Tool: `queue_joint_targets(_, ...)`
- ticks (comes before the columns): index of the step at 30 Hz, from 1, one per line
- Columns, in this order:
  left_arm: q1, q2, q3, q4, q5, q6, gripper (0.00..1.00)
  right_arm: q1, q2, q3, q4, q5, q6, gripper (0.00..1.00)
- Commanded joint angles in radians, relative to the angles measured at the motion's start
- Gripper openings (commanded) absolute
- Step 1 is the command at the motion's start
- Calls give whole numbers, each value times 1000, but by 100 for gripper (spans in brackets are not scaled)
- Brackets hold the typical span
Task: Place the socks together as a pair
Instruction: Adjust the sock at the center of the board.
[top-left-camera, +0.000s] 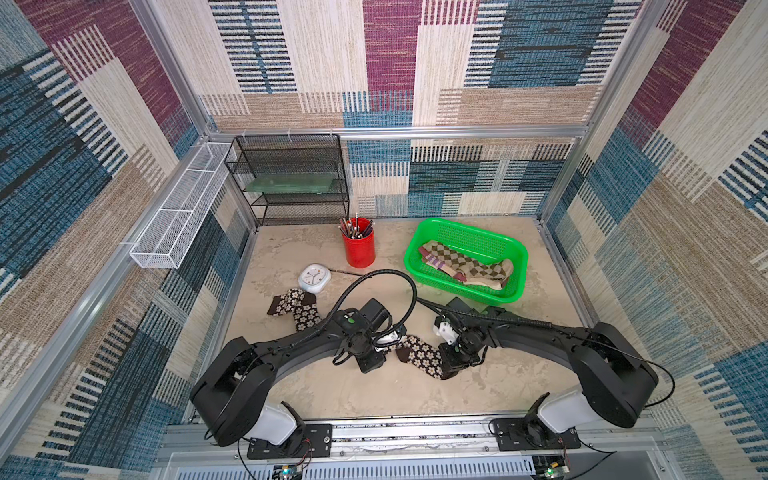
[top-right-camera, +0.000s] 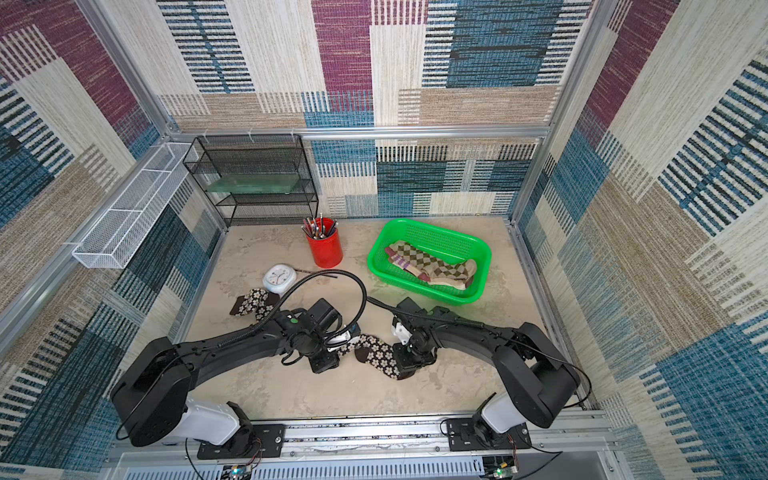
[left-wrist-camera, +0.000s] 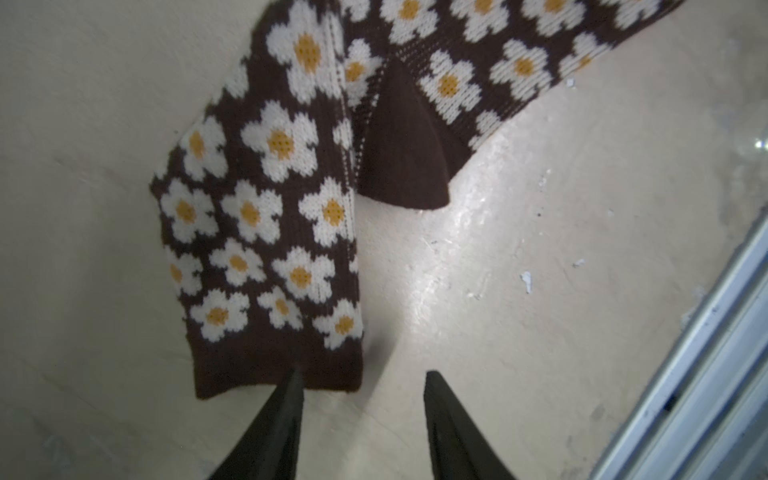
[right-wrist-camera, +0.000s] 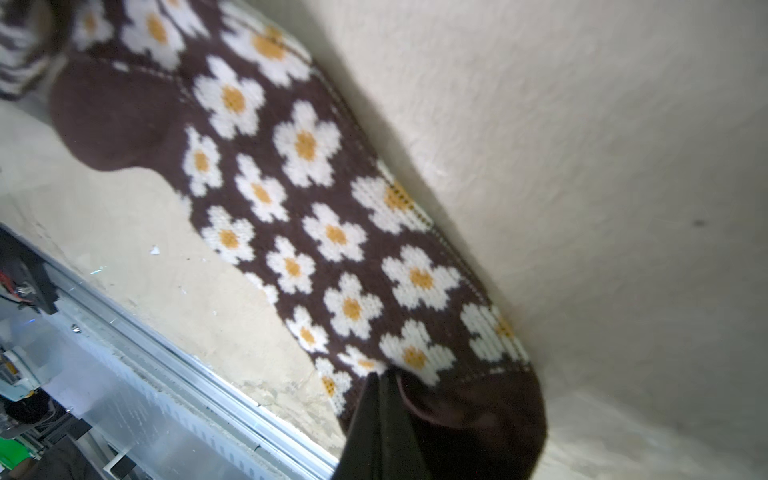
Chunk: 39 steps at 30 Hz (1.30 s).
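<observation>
Right jaws are clenched on the dark toe of a flower sock (right-wrist-camera: 332, 228), which lies stretched along the tabletop (top-left-camera: 374, 395). Left jaws stand released at its cuff, one tip over the edge of the fabric. The left arm (top-left-camera: 291, 353) lies between this sock and a second flower sock (top-left-camera: 297, 309), which is bent just beside a white clock (top-left-camera: 314, 277). Farther back, a green basket (top-left-camera: 469, 239) holds an argyle sock (top-left-camera: 465, 264) and a striped sock (top-left-camera: 435, 264). A red cup (top-left-camera: 359, 251) holds pencils (top-left-camera: 355, 226). A black mesh shelf (top-left-camera: 291, 178) stands at the rear.
</observation>
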Motion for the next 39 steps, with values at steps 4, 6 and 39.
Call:
queue_joint_targets(4,-3,82,17,31,-78,35,34,-43,-111,16,-8,-66,32,17)
queue_joint_targets(6,-3,105,25,17,-109,36,27,-56,-162,26,-23,-73,43,18)
queue_joint_targets(39,294,64,421,-510,847,-482,0,-191,-291,62,-24,-235,0,79)
